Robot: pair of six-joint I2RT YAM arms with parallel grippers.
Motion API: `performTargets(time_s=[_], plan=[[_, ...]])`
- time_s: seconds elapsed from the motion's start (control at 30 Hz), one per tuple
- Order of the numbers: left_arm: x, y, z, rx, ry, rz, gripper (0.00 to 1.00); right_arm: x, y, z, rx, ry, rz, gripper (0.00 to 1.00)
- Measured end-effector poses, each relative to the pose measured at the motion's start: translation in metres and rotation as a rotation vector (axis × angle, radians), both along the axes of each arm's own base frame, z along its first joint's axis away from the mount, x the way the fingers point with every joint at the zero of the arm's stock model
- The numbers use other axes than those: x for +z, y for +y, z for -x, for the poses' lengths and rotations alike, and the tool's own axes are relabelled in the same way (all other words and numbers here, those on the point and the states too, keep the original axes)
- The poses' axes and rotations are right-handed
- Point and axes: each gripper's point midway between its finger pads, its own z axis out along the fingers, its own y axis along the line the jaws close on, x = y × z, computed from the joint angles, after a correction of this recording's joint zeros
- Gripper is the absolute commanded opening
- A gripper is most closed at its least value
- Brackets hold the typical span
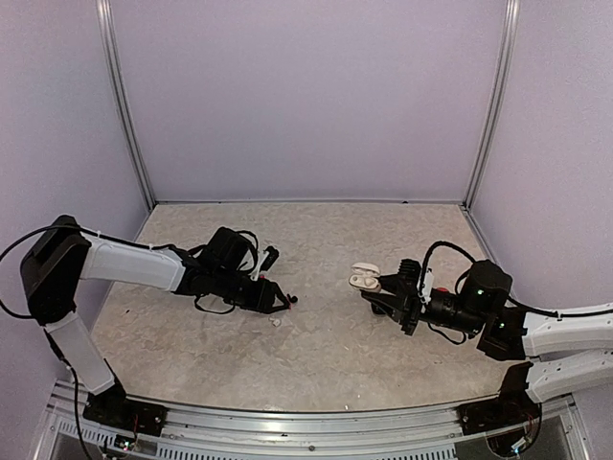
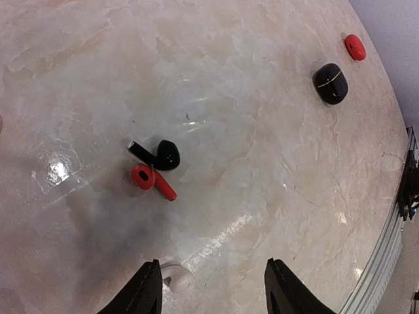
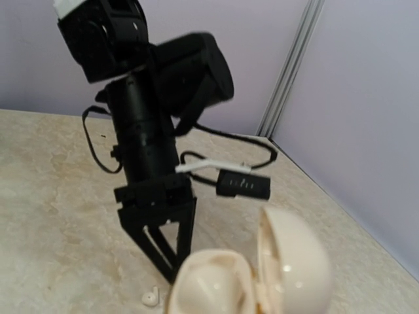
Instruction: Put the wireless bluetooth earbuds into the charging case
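Three earbuds lie on the marble table: a black one (image 2: 160,154), a red one (image 2: 152,181) touching it, and a white one (image 2: 171,276) (image 1: 275,322). My left gripper (image 2: 216,294) (image 1: 280,301) hovers low over the table, open, with nothing between its fingers. The white earbud rests just inside its left finger (image 2: 147,291). Over to the right, my right gripper (image 1: 375,285) is shut on the white charging case (image 1: 363,279) and holds it above the table. The case's lid is open (image 3: 262,275). My right gripper's fingers are hidden in the right wrist view.
A shut black case (image 2: 330,83) and a red case (image 2: 355,47) lie farther off on the table. The table's metal front rail (image 2: 393,248) runs close by. Lavender walls enclose the back and sides. The left arm's cables (image 3: 222,163) trail over the table.
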Motion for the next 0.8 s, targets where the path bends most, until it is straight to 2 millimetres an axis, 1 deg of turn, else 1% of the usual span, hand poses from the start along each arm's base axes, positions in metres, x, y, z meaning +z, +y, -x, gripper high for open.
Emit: performTargets(time_s=[0.13,0.27,0.43,0.57,0.67,0.8], plan=[[-0.018,0.001,0.003,-0.005,0.037,-0.021,0.54,-0.002,0.000,0.000,0.000,0.004,0.005,0.00],[-0.029,0.003,0.007,-0.006,0.059,-0.041,0.53,-0.002,0.000,0.000,0.000,0.006,0.007,0.00],[-0.037,0.002,0.012,-0.016,0.075,-0.055,0.53,-0.002,0.000,0.000,0.000,0.007,0.008,0.00],[-0.038,-0.002,0.018,-0.034,0.073,-0.054,0.53,-0.003,0.000,0.000,0.000,0.007,0.009,0.00],[-0.039,-0.008,0.025,-0.051,0.075,-0.054,0.53,-0.003,0.000,0.000,0.000,0.008,0.010,0.00],[-0.038,-0.016,0.040,-0.081,0.084,-0.056,0.54,-0.003,0.000,0.000,0.000,0.008,0.010,0.00]])
